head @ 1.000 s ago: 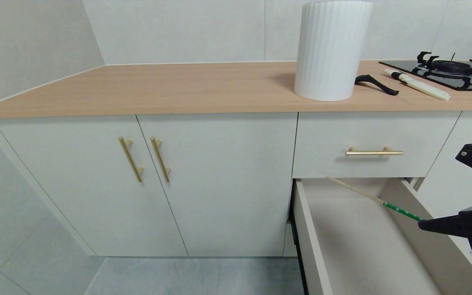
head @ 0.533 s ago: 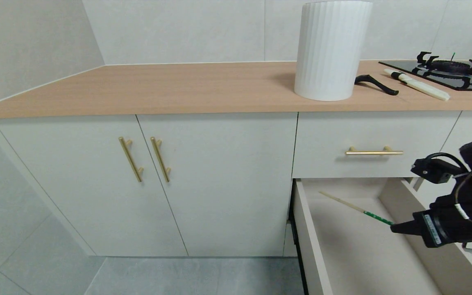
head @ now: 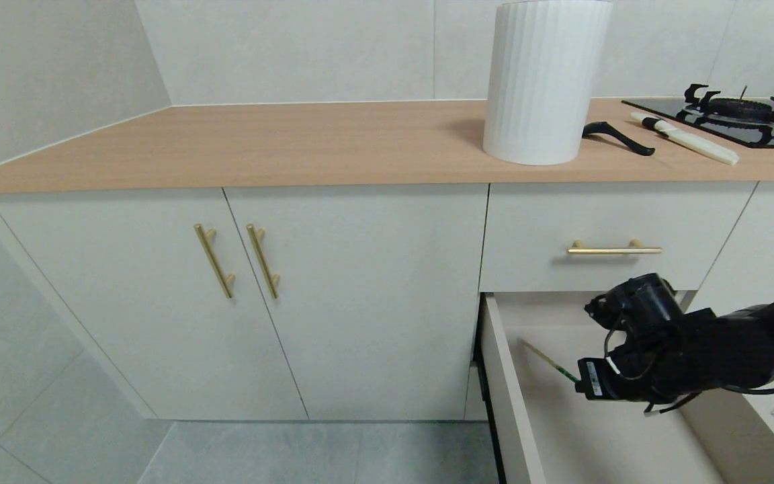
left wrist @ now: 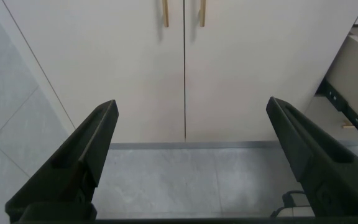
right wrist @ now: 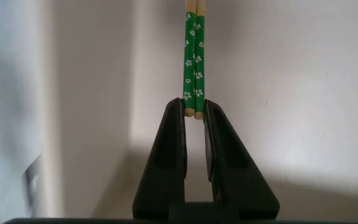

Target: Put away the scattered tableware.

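Chopsticks held in the open drawer.
Head view: my right gripper (head: 582, 382) grips chopsticks (head: 548, 361) within the drawer (head: 502, 376), under the wood counter (head: 293, 144), right of the doors (head: 239, 323). Left wrist: my left gripper (left wrist: 191, 112) gapes over grey floor (left wrist: 166, 186). Right wrist: jaws clenched on the chopsticks' green end.

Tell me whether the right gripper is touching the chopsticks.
Touching. The right wrist view shows the right gripper shut on the chopsticks, with a finger pressed against their green end on each side and no gap.
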